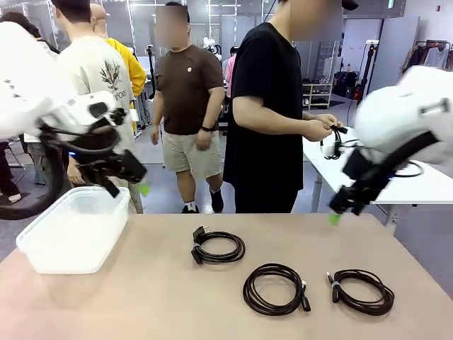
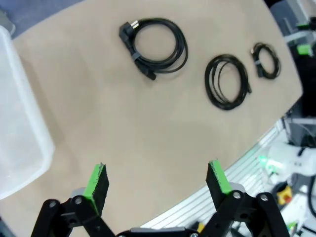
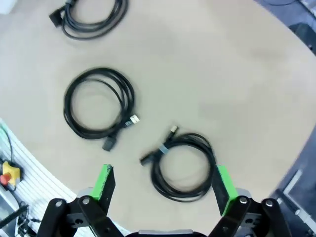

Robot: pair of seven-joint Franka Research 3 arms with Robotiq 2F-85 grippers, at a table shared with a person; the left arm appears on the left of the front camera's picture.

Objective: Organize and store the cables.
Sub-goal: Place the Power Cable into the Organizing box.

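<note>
**A:** What is the surface like, and the room?

**B:** It's a smooth, matte beige worktop (image 1: 141,304) with a rounded edge, in a bright, busy room. A person in a black T-shirt (image 1: 265,106) stands at the far side, with other people behind. A white table (image 1: 425,190) stands off to the right.

**A:** Where are the cables (image 1: 274,289)?

**B:** All three lie flat on the worktop, apart from one another. They are thin black cords wound into round coils with small plug ends. The first coil (image 1: 218,247) is near the middle. The second coil (image 3: 98,103) is closer to the robot's edge. The third coil (image 3: 182,168) lies just to its right, bound with a pale tie.

**A:** Anything else on it?

**B:** A translucent plastic bin (image 1: 42,244) sits at the left. It is rectangular, with rounded corners and a cloudy white wall.

**A:** And the hands?

**B:** The left hand (image 2: 158,175) hangs in the air near the bin with its green pads spread wide, gripping nothing. The right hand (image 3: 163,177) is just as wide and empty, above the third coil.
</note>
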